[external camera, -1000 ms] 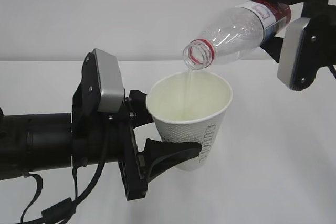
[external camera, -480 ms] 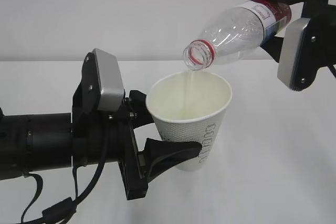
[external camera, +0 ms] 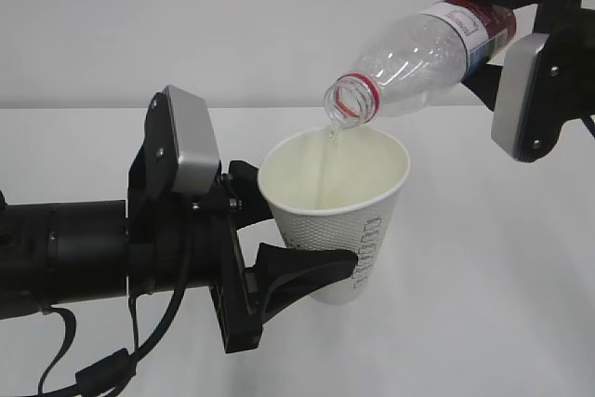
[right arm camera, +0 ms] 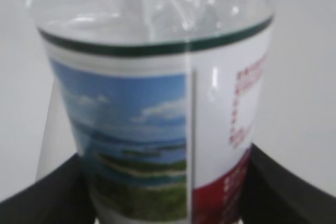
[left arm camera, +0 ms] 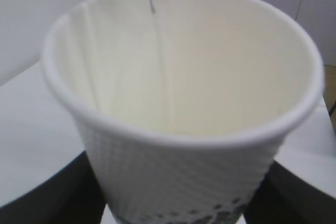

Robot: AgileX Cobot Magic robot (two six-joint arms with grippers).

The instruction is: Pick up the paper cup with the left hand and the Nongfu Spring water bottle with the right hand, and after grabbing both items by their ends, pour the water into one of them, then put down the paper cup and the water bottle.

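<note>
Two arms work here, each with one gripper, and between them they carry two things — one paper cup and one Nongfu Spring water bottle.

The left hand reaches in from the left edge of the exterior view. Its two black fingers stand fairly wide apart and clamp the lower part of the cup's dimpled wall, one on the near side and one behind. The cup is upright, its mouth open to the top, and it is held over the white worktop near the middle; its base is clear of the surface. Grey vertical lettering shows on the wall to the right of the near finger. In the left wrist view the cup fills the frame, cream inside, with a dark finger at each lower corner.

The right hand sits at the upper right corner of the exterior view, well above the worktop. Its jaws are spread about as wide and grip the labelled base end of the bottle, which is tipped with its uncapped red-ringed neck pointing down and left, just above the far rim of the cup. One thin stream of water runs from the mouth into the cup — it also shows in the left wrist view. In the right wrist view the bottle's label, with its blue-green landscape and red lettering, sits between two black fingers.
</note>
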